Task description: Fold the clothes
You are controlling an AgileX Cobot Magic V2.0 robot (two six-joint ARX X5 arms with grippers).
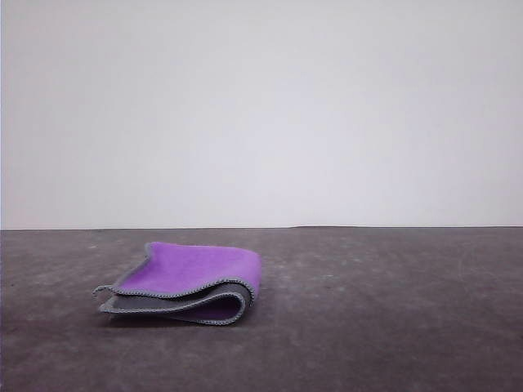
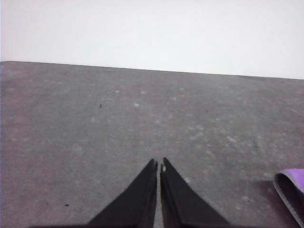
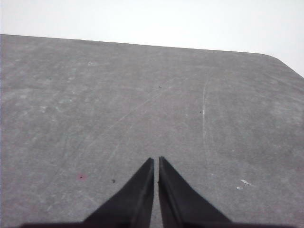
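— Where was the cloth (image 1: 189, 282) at that moment?

— It lay on the dark grey surface (image 1: 392, 327), left of the middle as I faced forward, and toward the near part of the surface. It was folded over on itself into a flat bundle, with a purple face on top and dark grey showing along the lower layers. The light grey stitched edging ran along the front and left edges, and the fold curled round at the right front corner. From my left wrist camera I could see one rounded end of the cloth (image 2: 290, 189) at the edge of the view, off to the side of my left tool.

— And your tools?

— My left tool (image 2: 158, 166) had its two black fingers drawn together until the tips all but met, with nothing between them; it was apart from the cloth, over bare surface. My right tool (image 3: 156, 160) was the same, fingers closed to a thin slit and holding nothing, over scratched grey surface (image 3: 142, 95) with a rounded far corner.
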